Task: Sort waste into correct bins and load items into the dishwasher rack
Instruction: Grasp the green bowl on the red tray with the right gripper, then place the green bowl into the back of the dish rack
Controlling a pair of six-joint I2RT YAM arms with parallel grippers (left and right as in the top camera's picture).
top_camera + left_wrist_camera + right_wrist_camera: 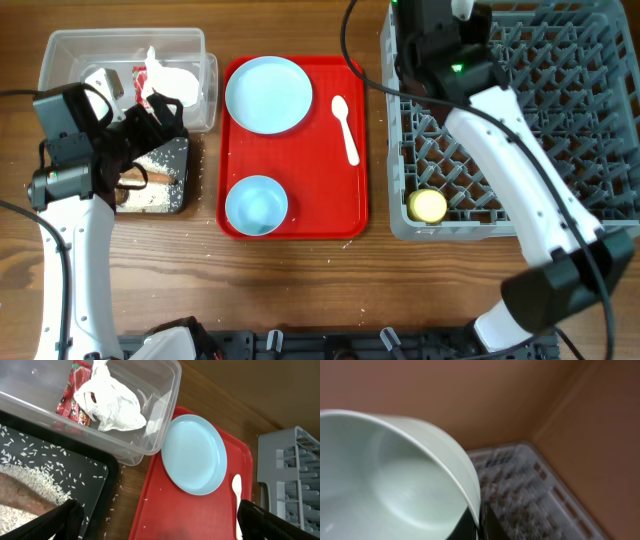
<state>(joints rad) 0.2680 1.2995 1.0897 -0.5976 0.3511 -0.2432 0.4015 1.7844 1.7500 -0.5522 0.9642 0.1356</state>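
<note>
The waste looked mostly sorted: the wrapper and crumpled paper lay in the clear tub at far left. The rice and the carrot-like stick were in the black tray just nearer. I had the left gripper above those bins, fingers wide apart and empty. The rack on the right showed only the yellow cup, in its near-left corner. My right gripper was clamped on the rim of a bowl over the rack's far-left corner. On the red tray, the plate, second bowl and spoon were left to load.
</note>
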